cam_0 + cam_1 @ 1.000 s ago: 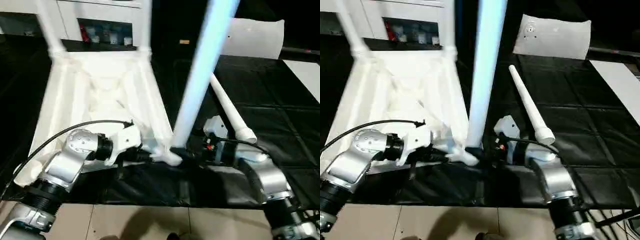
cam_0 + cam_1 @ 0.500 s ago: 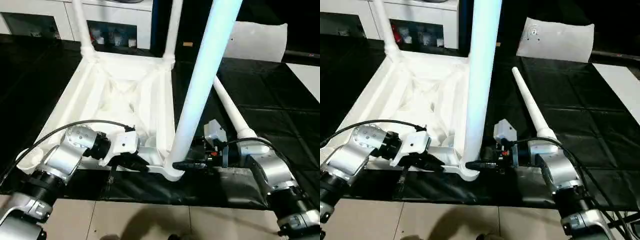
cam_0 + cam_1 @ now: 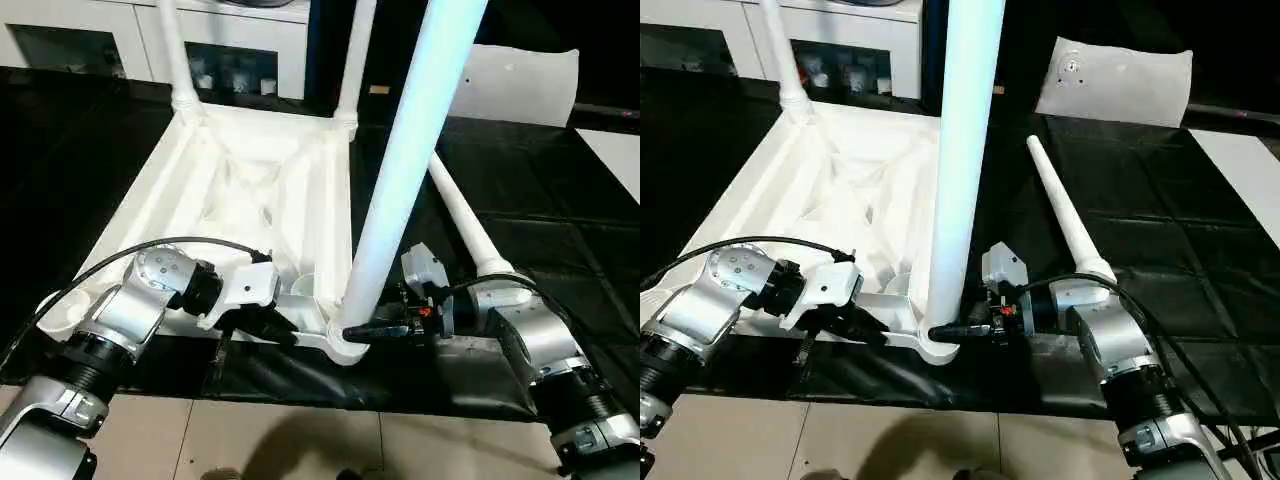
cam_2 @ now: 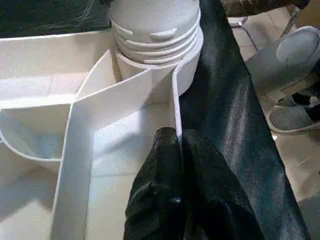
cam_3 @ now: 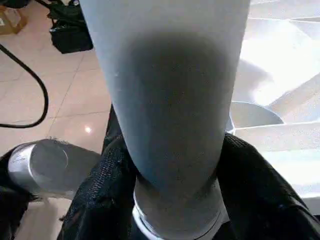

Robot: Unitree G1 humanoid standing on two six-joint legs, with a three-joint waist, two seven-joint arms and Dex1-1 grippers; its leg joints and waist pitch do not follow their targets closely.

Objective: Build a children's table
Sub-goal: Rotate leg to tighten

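While the upturned table top (image 3: 250, 190) lies ribs-up on the black mat (image 3: 560, 230), centre-left of frame, both grippers work its near right corner. Left gripper (image 3: 285, 335), lower centre, jaws together, pinching the top's near rim wall. Right gripper (image 3: 958, 328), fingers (image 5: 255, 185) either side of the upright leg (image 3: 400, 190) just above its socket, touching it. Spare leg (image 3: 1065, 215) lies on mat, right of centre. Two more legs (image 3: 172, 50) stand at far corners. Whitish panel (image 3: 1120, 80) upper right.

A black sheet (image 3: 1160, 240) carries the upturned table (image 3: 190, 210) and a loose leg (image 3: 1065, 220).
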